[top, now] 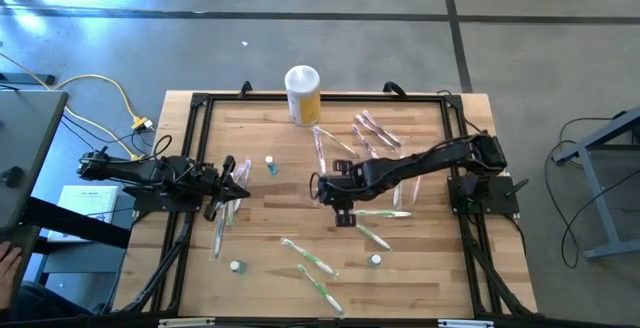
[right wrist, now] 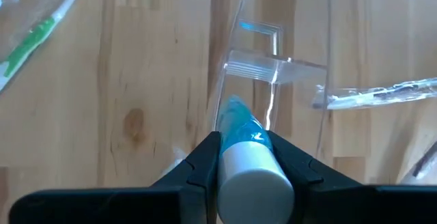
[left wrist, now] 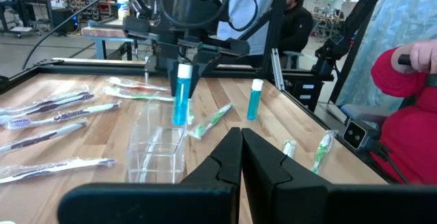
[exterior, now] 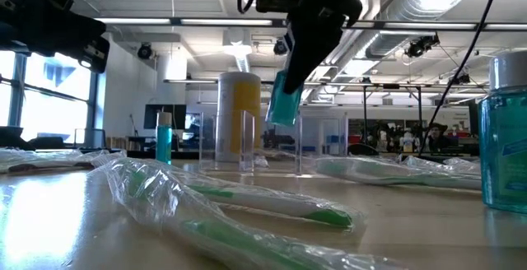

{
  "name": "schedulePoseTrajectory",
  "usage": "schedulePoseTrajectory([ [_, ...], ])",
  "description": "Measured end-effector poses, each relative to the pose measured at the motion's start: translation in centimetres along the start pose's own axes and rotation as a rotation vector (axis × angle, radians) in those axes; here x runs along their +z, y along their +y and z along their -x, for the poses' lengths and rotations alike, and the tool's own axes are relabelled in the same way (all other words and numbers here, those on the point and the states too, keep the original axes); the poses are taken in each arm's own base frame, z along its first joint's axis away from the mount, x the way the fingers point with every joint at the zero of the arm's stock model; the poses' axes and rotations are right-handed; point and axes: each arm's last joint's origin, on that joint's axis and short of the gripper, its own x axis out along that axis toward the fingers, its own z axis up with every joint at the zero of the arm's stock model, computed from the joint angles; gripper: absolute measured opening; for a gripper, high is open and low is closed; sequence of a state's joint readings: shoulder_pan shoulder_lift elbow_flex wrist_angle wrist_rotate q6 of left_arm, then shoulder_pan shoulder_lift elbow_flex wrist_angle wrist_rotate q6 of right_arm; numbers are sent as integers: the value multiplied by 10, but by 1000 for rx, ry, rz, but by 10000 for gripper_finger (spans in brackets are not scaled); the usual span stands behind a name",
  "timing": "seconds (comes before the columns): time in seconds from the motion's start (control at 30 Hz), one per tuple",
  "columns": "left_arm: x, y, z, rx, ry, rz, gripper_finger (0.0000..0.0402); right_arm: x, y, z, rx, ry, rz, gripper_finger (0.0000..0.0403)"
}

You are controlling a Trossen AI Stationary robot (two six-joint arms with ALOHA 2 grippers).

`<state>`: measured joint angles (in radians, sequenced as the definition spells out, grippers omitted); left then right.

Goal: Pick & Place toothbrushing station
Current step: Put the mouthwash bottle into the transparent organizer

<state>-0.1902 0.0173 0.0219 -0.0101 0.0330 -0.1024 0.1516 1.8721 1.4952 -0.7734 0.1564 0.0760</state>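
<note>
Right gripper (right wrist: 242, 149) clamps small blue tube (left wrist: 181, 94), hovering just above toothbrushing station (left wrist: 158, 152) mid-counter (top: 270, 268). Station: clear thin plastic, I judge light, rigid, slippery, tippy; grip outer wall, gently. Left gripper (left wrist: 240, 157) closed, empty, parked at counter's left.

Right gripper (right wrist: 242, 149) hangs mid-table, fingers clamped; left gripper (left wrist: 240, 159) shut at left.
</note>
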Motion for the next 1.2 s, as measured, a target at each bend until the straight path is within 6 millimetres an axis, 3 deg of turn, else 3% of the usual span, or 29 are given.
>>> schedulePoseTrajectory([
  [0.67, 0, 0, 0, 0, 0, 0, 3, 3, -9, -3, -32, -25, -6, 82],
  [0.97, 0, 0, 0, -2, 1, 0, 3, 0, -4, -40, -26, 47, 40, 82],
  [1.2, 0, 0, 0, -2, 1, 0, 3, -1, -7, -51, -16, 71, 28, 83],
])
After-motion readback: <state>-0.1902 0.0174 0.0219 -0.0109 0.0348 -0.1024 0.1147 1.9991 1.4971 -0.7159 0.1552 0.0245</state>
